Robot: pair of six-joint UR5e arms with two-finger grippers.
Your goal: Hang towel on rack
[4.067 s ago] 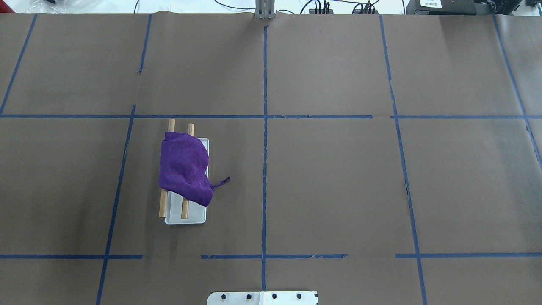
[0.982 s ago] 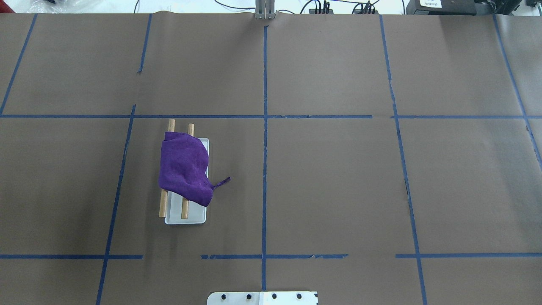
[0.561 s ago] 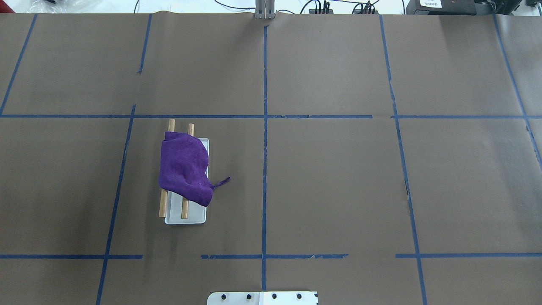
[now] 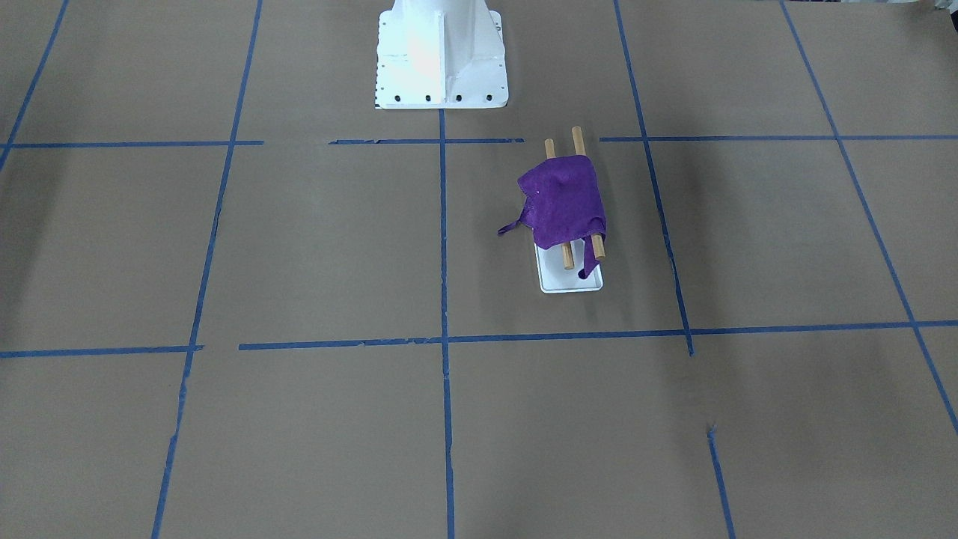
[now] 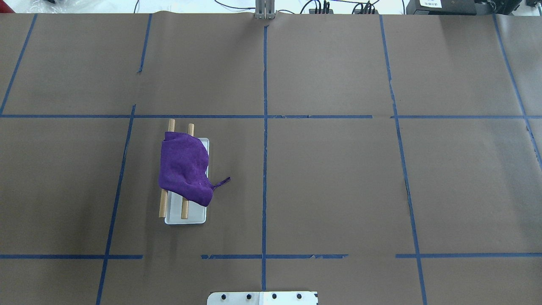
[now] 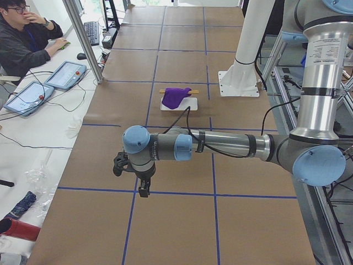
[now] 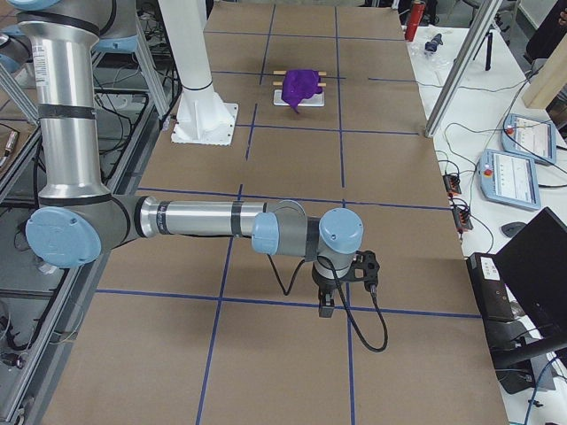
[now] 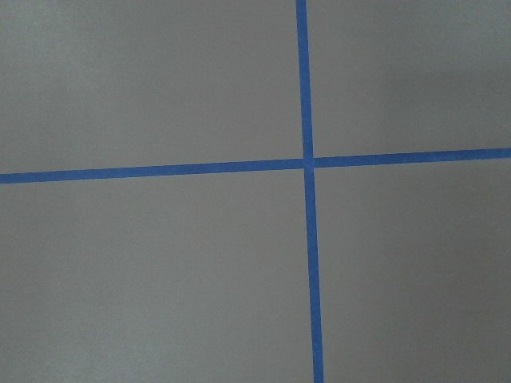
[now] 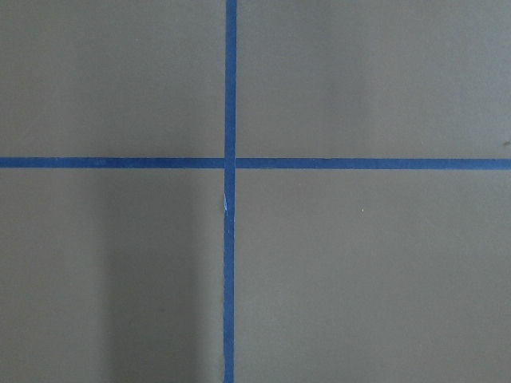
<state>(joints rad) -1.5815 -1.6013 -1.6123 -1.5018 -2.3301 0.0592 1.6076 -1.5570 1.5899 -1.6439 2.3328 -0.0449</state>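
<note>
Well beyond the left gripper (image 6: 143,191) and right gripper (image 7: 326,306), whose openness I cannot tell, the seemingly limp, light towel (image 5: 185,171) drapes the rack (image 5: 171,124); pinch its corner loop (image 5: 222,182).

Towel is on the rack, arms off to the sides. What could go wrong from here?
1. The towel lies bunched and skewed across the two wooden rods rather than spread evenly. One corner droops down near the rod ends, so it might slide off.
2. Its loop tag sticks out sideways beyond the white base. An arm coming back in could snag it and drag the towel off.
</note>
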